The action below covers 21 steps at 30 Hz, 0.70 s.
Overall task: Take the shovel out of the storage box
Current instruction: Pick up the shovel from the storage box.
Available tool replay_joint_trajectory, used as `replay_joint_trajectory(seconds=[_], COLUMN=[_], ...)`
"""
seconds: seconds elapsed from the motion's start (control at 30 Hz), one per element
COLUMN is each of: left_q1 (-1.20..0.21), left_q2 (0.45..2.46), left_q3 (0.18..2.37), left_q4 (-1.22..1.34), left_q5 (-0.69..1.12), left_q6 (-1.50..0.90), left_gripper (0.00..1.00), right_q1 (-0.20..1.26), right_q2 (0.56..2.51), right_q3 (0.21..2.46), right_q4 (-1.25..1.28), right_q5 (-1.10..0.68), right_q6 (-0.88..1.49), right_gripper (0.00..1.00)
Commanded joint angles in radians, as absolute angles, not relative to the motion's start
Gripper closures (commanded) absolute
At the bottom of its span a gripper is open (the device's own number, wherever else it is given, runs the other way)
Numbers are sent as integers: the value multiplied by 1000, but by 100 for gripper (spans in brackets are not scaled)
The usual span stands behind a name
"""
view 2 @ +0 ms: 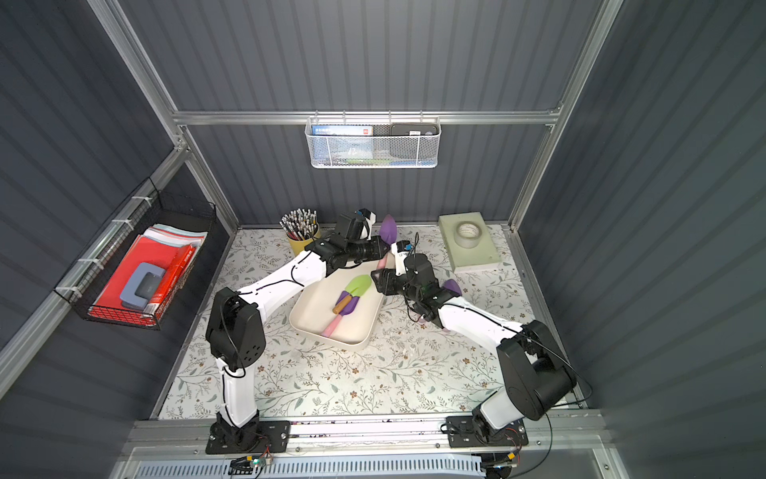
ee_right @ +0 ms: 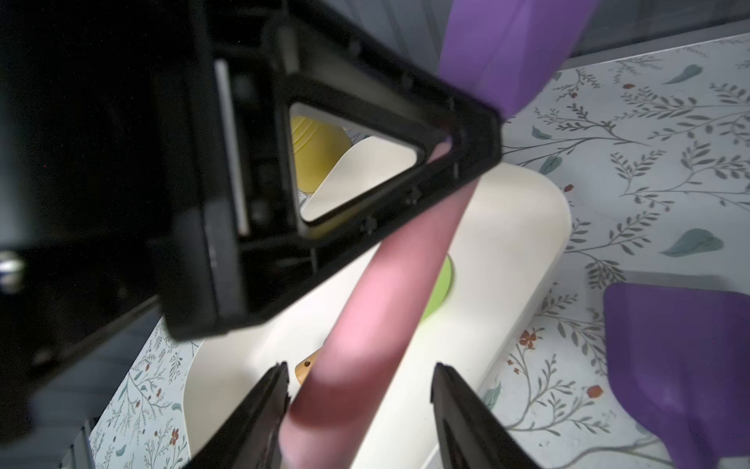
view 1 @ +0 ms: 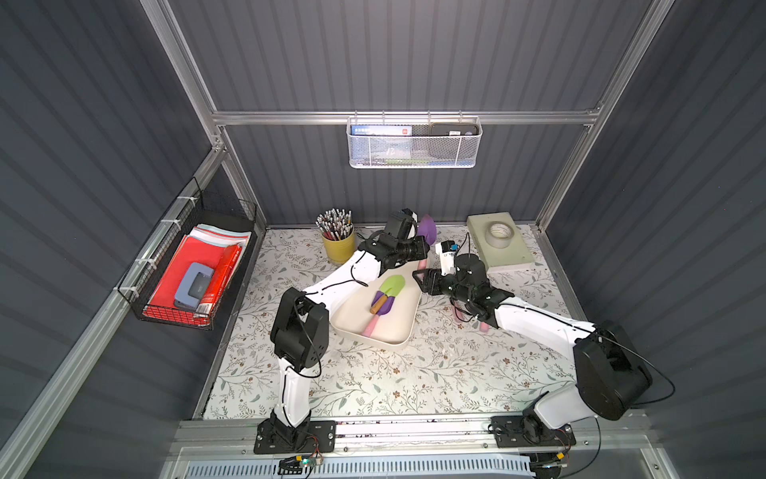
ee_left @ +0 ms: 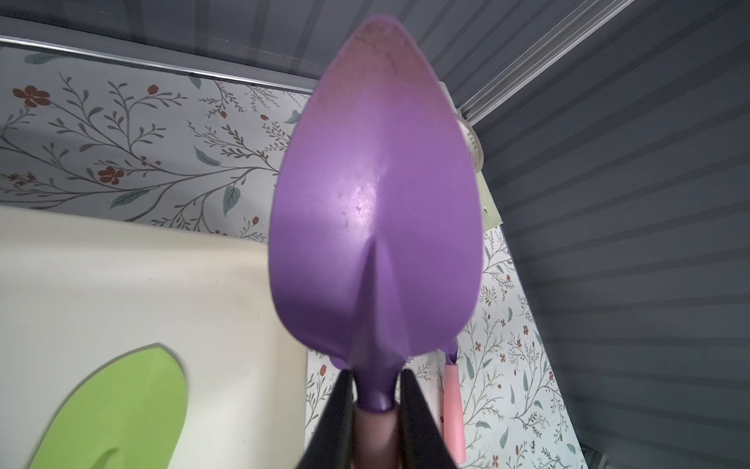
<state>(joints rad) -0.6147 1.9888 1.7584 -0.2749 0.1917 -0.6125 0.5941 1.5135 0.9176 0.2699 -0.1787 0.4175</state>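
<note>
shovel pinched at its neck by left tool; right tool spread around handle.

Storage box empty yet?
Not empty. A green shovel and a purple shovel lie inside the storage box; the left gripper holds a third shovel raised at its far end.

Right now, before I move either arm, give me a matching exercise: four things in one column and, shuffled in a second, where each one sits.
Things:
1 green shovel
2 tape roll
3 pencils
4 red folders

Places:
A in the yellow cup
B in the cream box
C in the black wire basket
D on the foam block

Pairs: 1-B, 2-D, 3-A, 4-C.
</note>
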Motion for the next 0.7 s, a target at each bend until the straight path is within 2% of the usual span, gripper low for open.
replay_joint_trajectory(seconds=[0.0, 0.43, 0.57, 0.67], left_q1=[-618, -618, -618, -618], left_q2=[1926, 1928, 1935, 1943], left_q3=[1742, 1735, 1736, 1741], left_q4=[-256, -255, -253, -259], left_q5=[209, 205, 203, 198], left_q6=[-615, -614, -607, -603], left_gripper=[95, 95, 95, 95], right_q1=[579, 577, 576, 576], right_q2=[1514, 1537, 1515, 1495], right_q3=[920, 934, 925, 921], right_q4=[318, 311, 306, 295], right_q5=[-142, -184, -164, -154], right_q6=[423, 423, 423, 422], right_gripper=[44, 68, 69, 73])
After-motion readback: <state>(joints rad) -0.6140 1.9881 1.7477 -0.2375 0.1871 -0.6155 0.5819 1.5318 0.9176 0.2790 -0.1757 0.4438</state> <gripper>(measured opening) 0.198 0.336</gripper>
